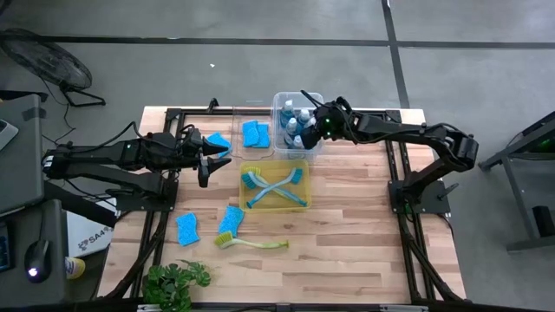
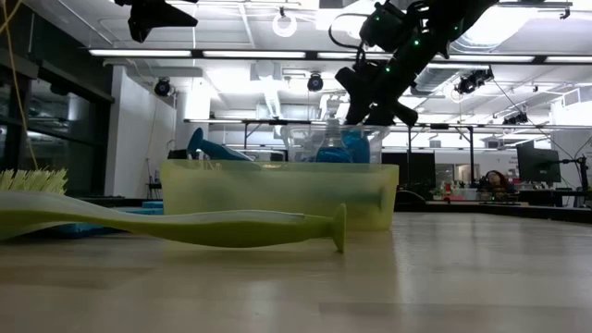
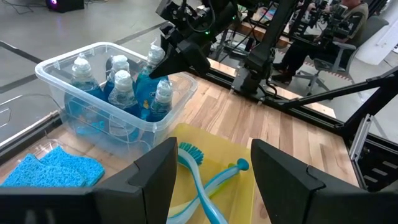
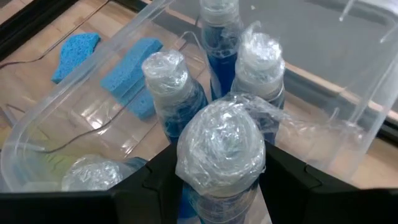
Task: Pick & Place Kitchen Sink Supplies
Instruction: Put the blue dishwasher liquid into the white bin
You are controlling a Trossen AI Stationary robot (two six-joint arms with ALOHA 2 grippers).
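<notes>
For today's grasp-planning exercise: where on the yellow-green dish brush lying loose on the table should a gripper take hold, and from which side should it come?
Probably mid-handle, from straight above. The yellow-green dish brush lies flat on the table, near the front, its long thin handle bare and clear of the sponge by its bristle end. Jaws set across the handle would span it; the bristle head is bulkier and crowded.

Bottles (image 1: 295, 128) stand in the rear bin (image 1: 279, 102), sponges (image 1: 255, 133) lie in the bin to its left, and three brushes, two of them crossed, lie in the bin (image 1: 244, 204) in front.
</notes>
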